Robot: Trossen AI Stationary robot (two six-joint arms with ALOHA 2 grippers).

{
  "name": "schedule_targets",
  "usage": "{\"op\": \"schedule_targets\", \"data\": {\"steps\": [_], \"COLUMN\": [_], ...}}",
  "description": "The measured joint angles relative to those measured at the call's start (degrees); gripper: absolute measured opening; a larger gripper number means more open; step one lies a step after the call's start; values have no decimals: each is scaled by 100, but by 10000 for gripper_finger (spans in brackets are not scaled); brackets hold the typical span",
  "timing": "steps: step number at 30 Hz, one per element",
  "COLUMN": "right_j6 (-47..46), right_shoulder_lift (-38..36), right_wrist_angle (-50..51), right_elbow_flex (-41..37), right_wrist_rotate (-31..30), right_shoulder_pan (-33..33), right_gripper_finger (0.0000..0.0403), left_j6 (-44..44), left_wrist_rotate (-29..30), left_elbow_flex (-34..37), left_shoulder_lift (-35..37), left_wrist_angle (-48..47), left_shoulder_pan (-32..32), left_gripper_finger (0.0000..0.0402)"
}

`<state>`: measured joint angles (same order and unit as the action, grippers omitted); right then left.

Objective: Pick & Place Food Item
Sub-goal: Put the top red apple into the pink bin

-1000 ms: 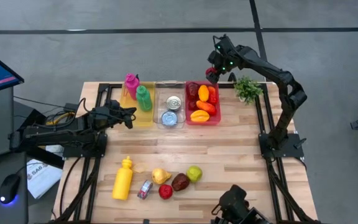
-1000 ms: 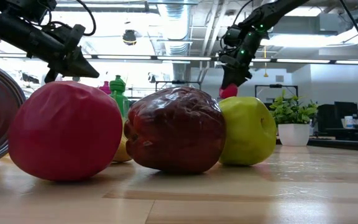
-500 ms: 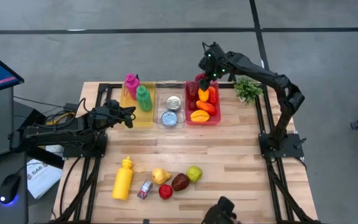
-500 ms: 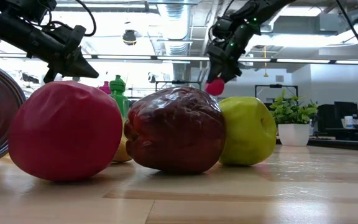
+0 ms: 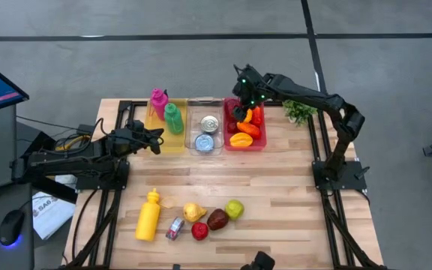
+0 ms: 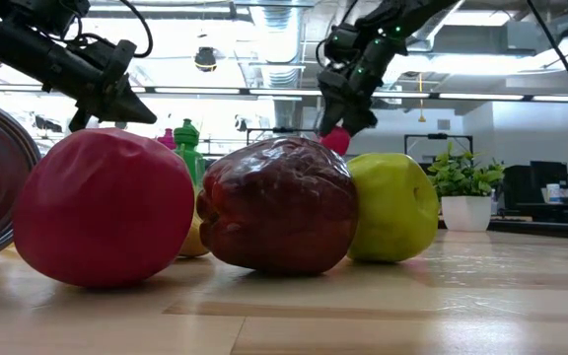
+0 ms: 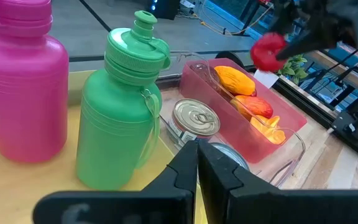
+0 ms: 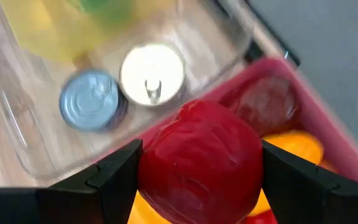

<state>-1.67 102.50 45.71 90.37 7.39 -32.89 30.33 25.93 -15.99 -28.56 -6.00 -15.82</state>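
Note:
A round red fruit sits in my right gripper, which hangs over the far left part of the red bin. The fruit also shows in the low view and in the left wrist view. That bin holds orange, yellow and dark red fruit. My left gripper is shut and empty, hovering at the yellow bin beside the green bottle and the pink bottle. My right gripper pinches the red fruit between its two fingers, one on each side of its round body. The fingers come from above, pointing down. The fruit is lifted clear, hanging over the red bin.
A clear bin with two cans stands between the yellow and red bins. Near the table's front edge lie a yellow bottle, a small can, a pear and three apples. A potted plant stands at the far right corner.
My right gripper has carried the red fruit from beyond the table's far edge toward the left and near side, coming over the red bin, and has stayed shut on it. The left arm has kept still.

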Motion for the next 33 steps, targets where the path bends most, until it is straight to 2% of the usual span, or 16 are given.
{"op": "schedule_targets", "data": {"steps": [14,30,33], "right_j6": [-184,-483,-391], "right_shoulder_lift": [-1,-1,-1], "right_wrist_angle": [-462,-891,-865], "right_elbow_flex": [-828,-844,-844], "right_wrist_rotate": [-136,-132,-138], "right_shoulder_pan": [124,292,287], "right_gripper_finger": [282,283,298], "left_j6": [-2,-1,0], "left_wrist_rotate": [-2,-2,-2], "left_elbow_flex": [0,0,0], "left_shoulder_lift": [0,0,0], "left_wrist_angle": [0,0,0], "left_shoulder_pan": [-2,-1,-2], "left_gripper_finger": [2,2,2]}}
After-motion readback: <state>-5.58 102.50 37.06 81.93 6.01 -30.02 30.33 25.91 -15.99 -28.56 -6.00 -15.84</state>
